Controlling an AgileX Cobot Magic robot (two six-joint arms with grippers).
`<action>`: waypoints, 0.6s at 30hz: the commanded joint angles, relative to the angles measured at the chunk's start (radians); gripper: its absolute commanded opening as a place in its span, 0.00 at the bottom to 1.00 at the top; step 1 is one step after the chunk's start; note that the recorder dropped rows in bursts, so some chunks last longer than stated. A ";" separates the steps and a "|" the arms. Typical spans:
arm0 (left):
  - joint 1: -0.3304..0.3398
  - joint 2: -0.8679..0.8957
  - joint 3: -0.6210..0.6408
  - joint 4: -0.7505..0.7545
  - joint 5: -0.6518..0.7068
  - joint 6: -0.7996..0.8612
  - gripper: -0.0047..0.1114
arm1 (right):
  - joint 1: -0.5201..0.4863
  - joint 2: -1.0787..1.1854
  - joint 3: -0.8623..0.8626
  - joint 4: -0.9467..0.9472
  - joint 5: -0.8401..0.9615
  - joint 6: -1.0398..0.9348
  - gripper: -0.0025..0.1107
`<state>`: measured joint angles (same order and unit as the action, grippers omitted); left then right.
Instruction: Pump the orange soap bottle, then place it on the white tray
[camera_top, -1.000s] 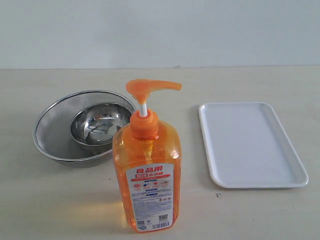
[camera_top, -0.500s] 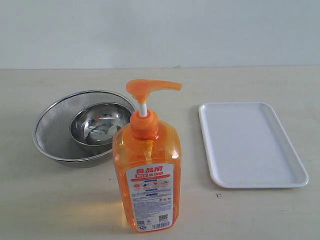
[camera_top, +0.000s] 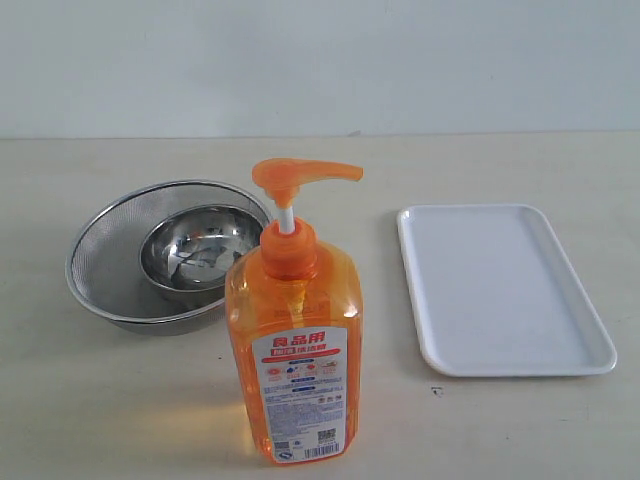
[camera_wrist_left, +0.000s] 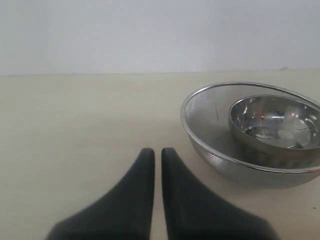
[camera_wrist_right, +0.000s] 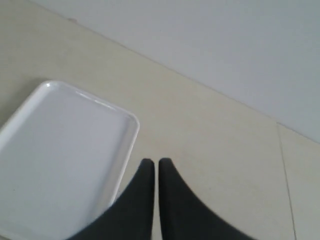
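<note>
The left gripper (camera_wrist_left: 157, 155) has its two black fingers drawn together with only a sliver of gap, and nothing is held between them. Ahead of its fingertips and off to one side sits one wire-mesh strainer (camera_wrist_left: 205, 125), and inside it rests one round steel bowl (camera_wrist_left: 272, 122); both are apart from the fingers.

The single orange soap bottle (camera_top: 295, 340) stands upright on the beige table (camera_top: 100, 420), with no finger on it. Its orange pump head (camera_top: 290, 175) is raised on the white stem, the spout pointing toward the tray side. In the exterior view the bottle is between strainer and tray, nearer the camera than either and touching neither.

The one white tray (camera_top: 500, 290) lies flat on the table. It is just ahead of and beside the right gripper (camera_wrist_right: 156, 164), whose two fingers are likewise pressed nearly together and hold nothing.
</note>
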<state>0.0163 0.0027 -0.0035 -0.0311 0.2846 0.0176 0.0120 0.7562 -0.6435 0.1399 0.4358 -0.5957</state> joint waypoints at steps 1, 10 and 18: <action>0.003 -0.003 0.004 -0.009 -0.005 0.001 0.08 | -0.002 0.069 -0.008 0.219 0.008 -0.284 0.02; 0.003 -0.003 0.004 -0.009 -0.003 0.001 0.08 | -0.002 0.183 -0.008 0.618 0.195 -0.910 0.02; 0.003 -0.003 0.004 -0.009 -0.003 0.001 0.08 | -0.002 0.272 -0.008 0.746 0.298 -1.085 0.02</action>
<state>0.0163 0.0027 -0.0035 -0.0311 0.2846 0.0176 0.0120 0.9990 -0.6454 0.8229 0.6788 -1.5902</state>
